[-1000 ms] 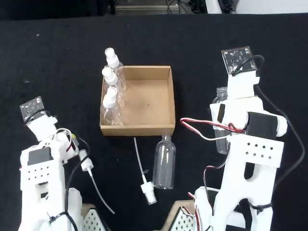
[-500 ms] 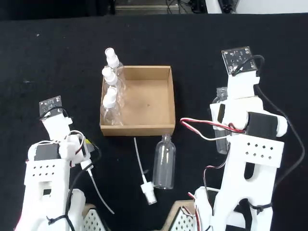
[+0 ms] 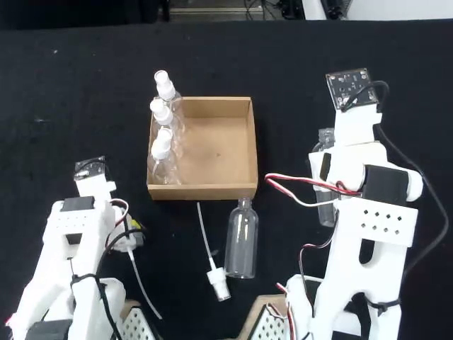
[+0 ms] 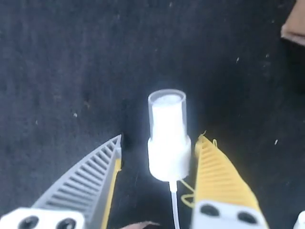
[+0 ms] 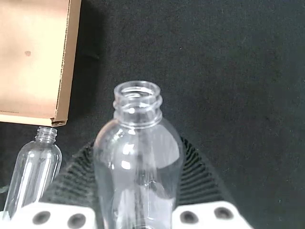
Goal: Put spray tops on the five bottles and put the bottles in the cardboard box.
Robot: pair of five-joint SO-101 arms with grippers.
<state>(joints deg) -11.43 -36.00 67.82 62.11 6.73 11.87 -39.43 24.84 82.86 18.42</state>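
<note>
Spray top (image 4: pixel 167 143) on the table (image 3: pixel 71 85), lower left of the high view, lying between the open, empty jaws of the left gripper (image 4: pixel 159 139), long axis in line with them, tube trailing toward the wrist.
</note>
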